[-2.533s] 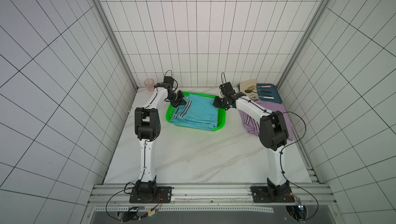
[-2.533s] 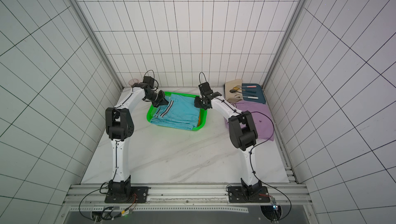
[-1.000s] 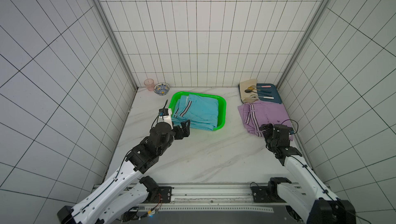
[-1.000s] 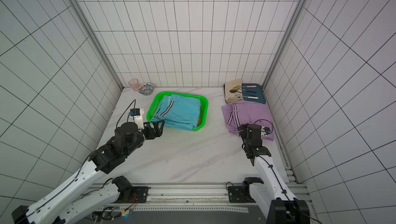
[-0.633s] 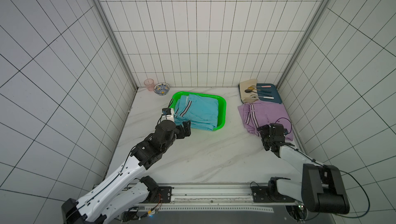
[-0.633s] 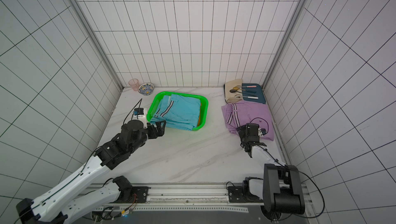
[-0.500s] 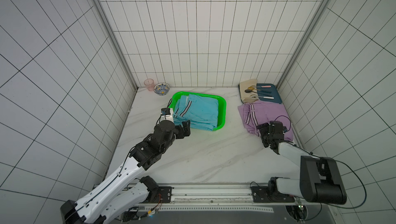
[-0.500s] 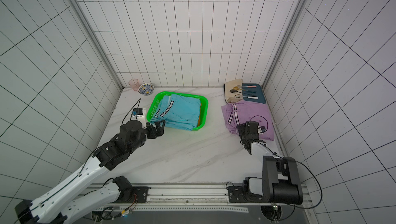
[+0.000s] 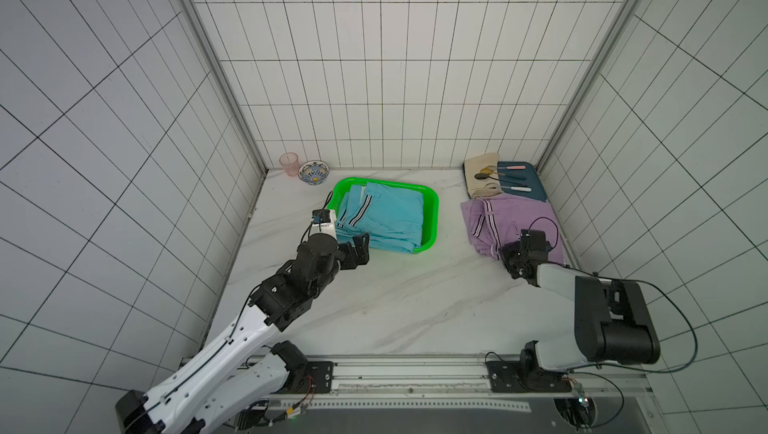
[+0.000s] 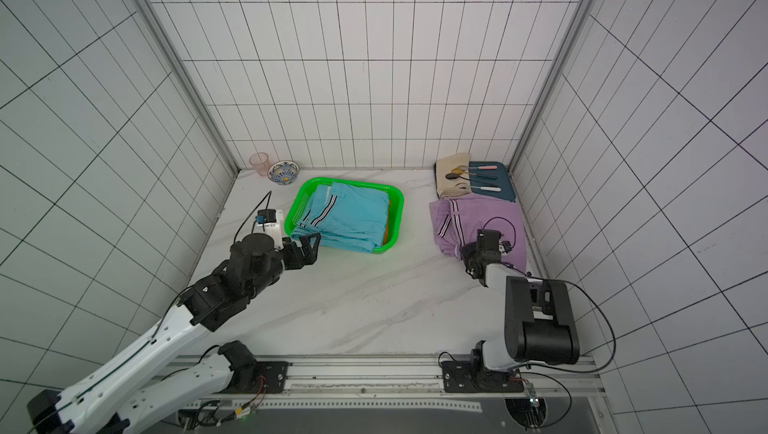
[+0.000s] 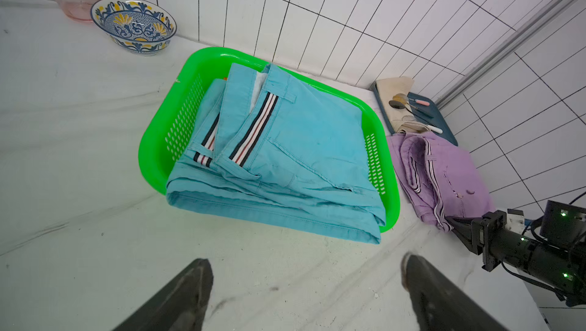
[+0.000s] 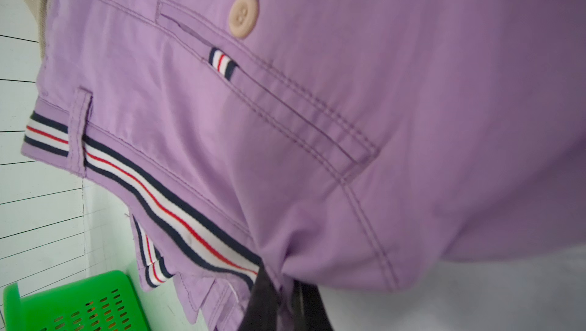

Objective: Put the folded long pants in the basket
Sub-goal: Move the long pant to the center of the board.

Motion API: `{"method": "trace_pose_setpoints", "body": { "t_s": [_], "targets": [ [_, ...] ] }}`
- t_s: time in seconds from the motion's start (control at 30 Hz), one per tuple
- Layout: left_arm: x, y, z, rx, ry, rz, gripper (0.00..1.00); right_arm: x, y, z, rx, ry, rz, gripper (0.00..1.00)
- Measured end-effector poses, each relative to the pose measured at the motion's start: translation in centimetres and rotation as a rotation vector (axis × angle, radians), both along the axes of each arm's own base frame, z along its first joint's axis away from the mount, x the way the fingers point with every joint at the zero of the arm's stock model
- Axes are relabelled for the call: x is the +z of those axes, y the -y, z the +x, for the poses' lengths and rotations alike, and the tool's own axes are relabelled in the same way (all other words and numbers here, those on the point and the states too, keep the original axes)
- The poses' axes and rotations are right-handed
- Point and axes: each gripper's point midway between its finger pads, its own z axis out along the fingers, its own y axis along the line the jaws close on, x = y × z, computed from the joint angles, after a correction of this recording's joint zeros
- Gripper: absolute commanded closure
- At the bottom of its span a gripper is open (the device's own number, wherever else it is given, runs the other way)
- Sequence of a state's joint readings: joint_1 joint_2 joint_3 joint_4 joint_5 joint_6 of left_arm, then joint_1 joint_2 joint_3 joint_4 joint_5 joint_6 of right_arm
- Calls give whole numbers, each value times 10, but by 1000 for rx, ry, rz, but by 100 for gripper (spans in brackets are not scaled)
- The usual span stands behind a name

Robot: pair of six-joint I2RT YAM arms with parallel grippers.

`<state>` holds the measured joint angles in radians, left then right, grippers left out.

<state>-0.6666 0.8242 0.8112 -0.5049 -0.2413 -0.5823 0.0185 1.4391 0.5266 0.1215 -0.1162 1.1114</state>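
Your right gripper sat low at the near edge of the lilac pants, jaws pinched together on a bunched bit of that fabric. The right wrist view showed it best. Two dark fingers nearly met, with the lilac hem puckered between them and the striped side tape running just beside. The rest of the pants lay flat on the marble table, to the right of the basket and apart from it, not in it.

Your left gripper hovered off the basket's near-left corner, jaws spread wide, nothing between them. In the left wrist view both fingers framed bare table, short of the basket.

Basket contents: light blue pants on top, folded, stripe showing. Their near fold hung over the near rim onto the table. In a top view a sliver of orange fabric peeked out beneath on the right side. You could not tell what else lay under there.

Back right corner: dark blue tray with a cream cloth at its left edge and cutlery across both, just behind the lilac pants.

Back left corner: patterned bowl and pink cup, side by side against the wall.
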Motion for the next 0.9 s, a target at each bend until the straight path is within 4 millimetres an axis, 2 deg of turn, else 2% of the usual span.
{"method": "trace_pose_setpoints", "body": {
  "t_s": [0.2, 0.27, 0.37, 0.43, 0.53, 0.63, 0.7, 0.8, 0.9],
  "targets": [
    [6, 7, -19, -71, -25, -102, 2, 19, -12, -48, 50, -61, 50, 100],
    [3, 12, -28, -103, -44, -158, 2, 27, -17, -66, 70, -73, 48, 100],
    [-21, 21, -39, -140, -122, -222, 2, 31, -26, -99, 99, -121, 33, 100],
    [-51, 27, -46, -154, -204, -252, 4, 28, -36, -123, 129, -155, 34, 100],
    [-100, 35, -59, -168, -335, -290, 6, 12, -51, -157, 182, -207, 47, 100],
    [-134, 44, -74, -178, -438, -300, 7, -3, -62, -186, 233, -267, 59, 100],
    [-141, 53, -83, -203, -464, -294, 7, -4, -67, -197, 262, -283, 60, 100],
    [-142, 69, -93, -245, -469, -295, 7, -3, -76, -207, 298, -287, 65, 100],
    [-148, 82, -96, -257, -487, -291, 7, -9, -84, -217, 327, -300, 75, 100]
  ]
}}
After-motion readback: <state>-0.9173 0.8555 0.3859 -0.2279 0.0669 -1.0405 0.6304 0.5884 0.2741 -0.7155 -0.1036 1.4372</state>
